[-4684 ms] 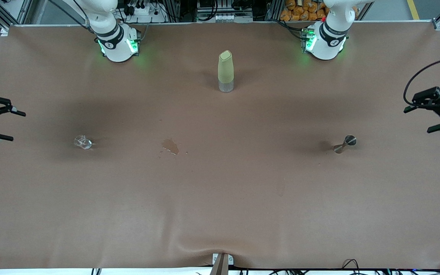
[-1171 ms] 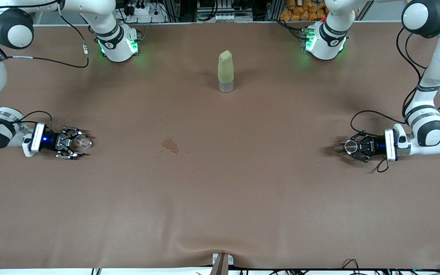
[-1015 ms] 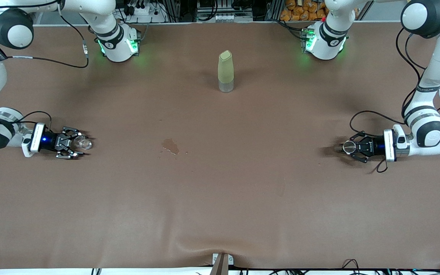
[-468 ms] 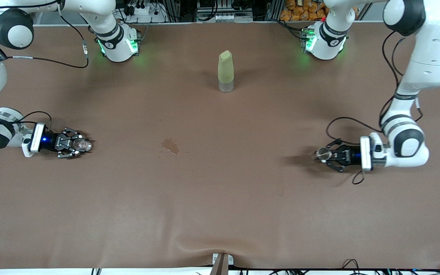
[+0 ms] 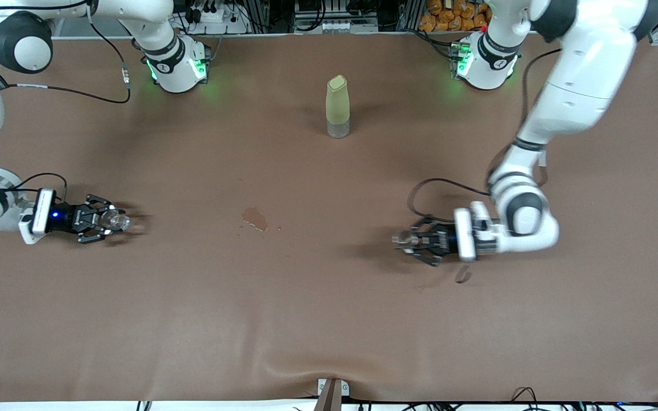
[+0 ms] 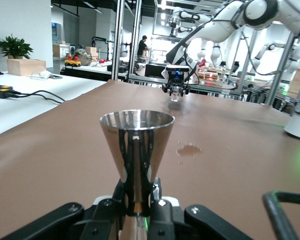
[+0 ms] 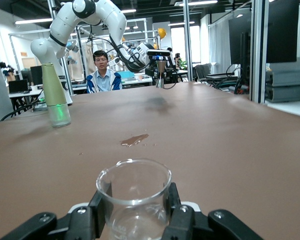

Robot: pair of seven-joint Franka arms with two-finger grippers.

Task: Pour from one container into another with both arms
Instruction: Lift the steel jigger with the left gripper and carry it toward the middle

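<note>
Front view: even overhead light, moderately bright, brown counter [image 5: 329, 319] matte with no glare. Soft dark shadows beside the left gripper [image 5: 406, 240] and the right gripper [image 5: 113, 219]; faint shadow at the bottle [image 5: 337, 107]. Green glow by both arm bases, top of frame. Left arm slightly motion-blurred.

Left wrist view: jigger [image 6: 136, 157] sharp, mirror reflections on its cone; background bright, window-lit.

Right wrist view: cup [image 7: 134, 198] rim highlights; ceiling strip lights upper frame.
</note>
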